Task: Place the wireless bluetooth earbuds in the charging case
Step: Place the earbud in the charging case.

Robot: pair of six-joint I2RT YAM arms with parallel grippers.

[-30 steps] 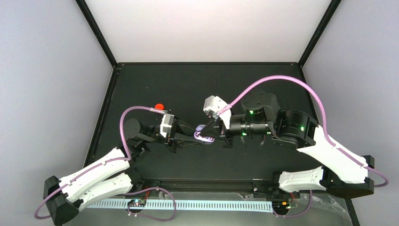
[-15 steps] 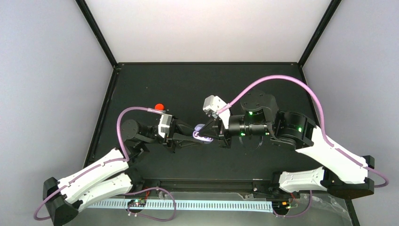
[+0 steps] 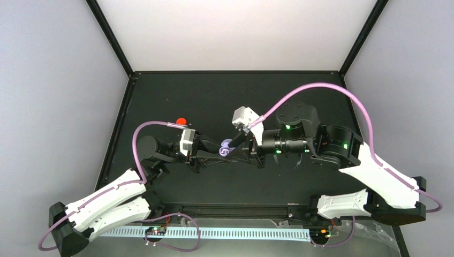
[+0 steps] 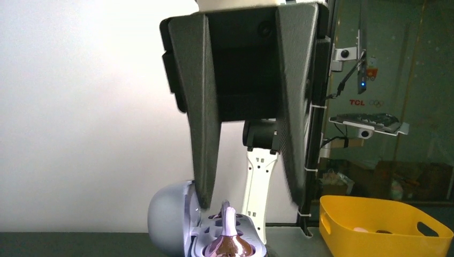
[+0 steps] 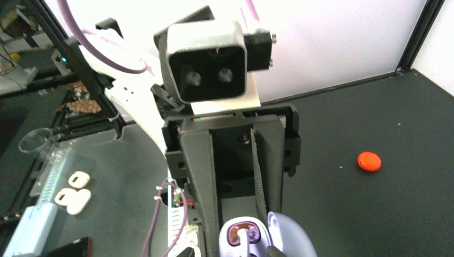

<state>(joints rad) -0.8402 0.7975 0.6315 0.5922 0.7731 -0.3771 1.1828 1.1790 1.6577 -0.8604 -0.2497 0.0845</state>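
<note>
Right fingers [image 4: 206,160], parted, flank a purple earbud [image 4: 229,243] sitting in the charging case [image 4: 168,217] that left fingers [image 5: 202,176] pinch.

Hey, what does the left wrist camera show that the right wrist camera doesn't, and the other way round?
Only the left wrist view shows the yellow plastic bin off to the side, with a cluttered room behind it. Only the right wrist view shows the small red-orange oval piece lying on the black table, and a grey two-lens camera box. Both show the open lavender pebble-shaped charging case with a purple earbud sitting in it.
</note>
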